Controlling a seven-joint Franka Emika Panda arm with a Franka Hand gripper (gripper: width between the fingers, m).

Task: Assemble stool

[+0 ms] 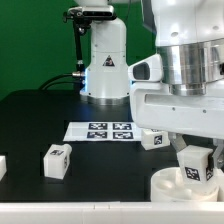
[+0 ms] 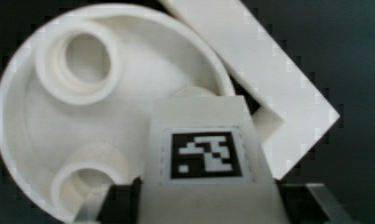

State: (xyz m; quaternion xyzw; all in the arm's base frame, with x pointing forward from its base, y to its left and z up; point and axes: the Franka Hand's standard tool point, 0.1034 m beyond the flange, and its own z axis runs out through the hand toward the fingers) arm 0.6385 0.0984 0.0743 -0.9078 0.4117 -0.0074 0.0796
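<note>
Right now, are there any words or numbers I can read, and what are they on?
No words or numbers can be read.
On the robot base: a small triangle sticker, too small to read.
On the marker board: four black-and-white square tags, patterns only.
On the held leg: two square tags, patterns only.
On the loose leg: a tag, too blurred.

Glossy white arm (image 1: pixel 190 60), rounded white base (image 1: pixel 105 90) with triangle sticker (image 1: pixel 107 69), black cables (image 1: pixel 76 45)

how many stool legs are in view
3: one leg at the exterior view's left, one beside the marker board, one in the gripper over the seat. A cut-off white piece at the left edge may be a fourth.
</note>
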